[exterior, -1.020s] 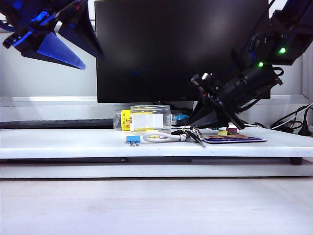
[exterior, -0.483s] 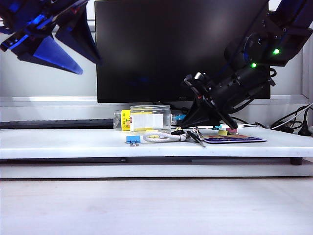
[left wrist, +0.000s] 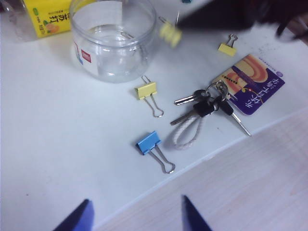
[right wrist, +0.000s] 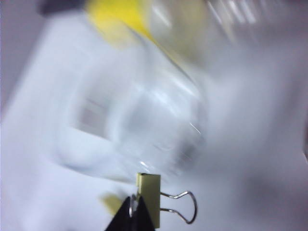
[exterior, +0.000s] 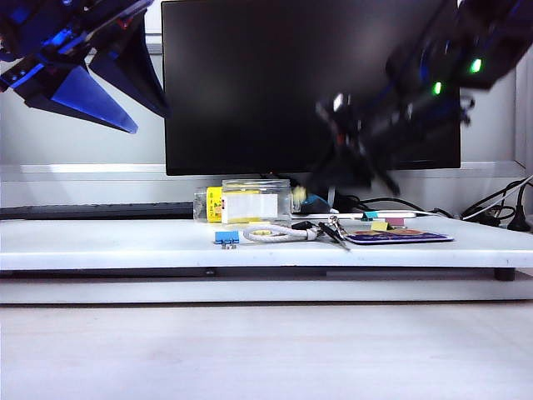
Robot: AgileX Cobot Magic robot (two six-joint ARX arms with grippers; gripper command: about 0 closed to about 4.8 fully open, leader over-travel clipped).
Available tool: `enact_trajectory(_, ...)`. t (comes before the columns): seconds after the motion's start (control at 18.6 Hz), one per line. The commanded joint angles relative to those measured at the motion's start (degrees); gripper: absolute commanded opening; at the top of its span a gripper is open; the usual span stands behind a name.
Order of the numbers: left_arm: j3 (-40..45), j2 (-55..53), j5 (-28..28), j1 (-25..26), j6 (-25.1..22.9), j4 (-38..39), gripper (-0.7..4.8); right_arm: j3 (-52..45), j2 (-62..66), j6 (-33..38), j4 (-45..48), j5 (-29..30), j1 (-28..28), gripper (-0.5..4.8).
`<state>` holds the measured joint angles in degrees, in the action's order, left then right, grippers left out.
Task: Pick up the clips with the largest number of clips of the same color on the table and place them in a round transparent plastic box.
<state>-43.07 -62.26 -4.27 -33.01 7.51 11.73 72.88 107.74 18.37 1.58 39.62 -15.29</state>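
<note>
Clips: your right gripper [right wrist: 134, 211] pinches one pale-yellow clip [right wrist: 150, 192], apparently beside the round transparent plastic box [left wrist: 113, 41], while your left gripper [left wrist: 137, 219] hangs part open, empty.

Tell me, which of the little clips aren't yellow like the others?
The blue clip, lying nearest the table's front edge beside the white cord loop, and the teal and pink ones. The others are pale yellow, including the yellow clip pinched in the right gripper's jaws.
</note>
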Motion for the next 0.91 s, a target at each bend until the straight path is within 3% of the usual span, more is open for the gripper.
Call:
enact_trajectory(0.05, -0.22, 0.15, 0.02, -0.04, -0.04, -0.31, 2.46, 0.35, -3.39, 0.07, 2.05, 0.96, -0.04, -0.01)
enact_trajectory(0.21, -0.22, 0.15, 0.0, -0.04, -0.02, -0.85, 2.46, 0.98, -3.65, 2.91, 5.6, 2.73, -0.96, -0.01)
enact_trajectory(0.54, -0.22, 0.15, -0.02, -0.04, -0.02, -0.98, 2.46, 9.99, 1.14, 2.6, 4.17, 2.23, -5.25, -0.01)
enact_trajectory(0.91, -0.2, 0.15, -0.02, -0.04, -0.02, 1.86, 2.46, 11.74, 6.23, 2.08, 2.86, -1.68, -6.32, -0.01)
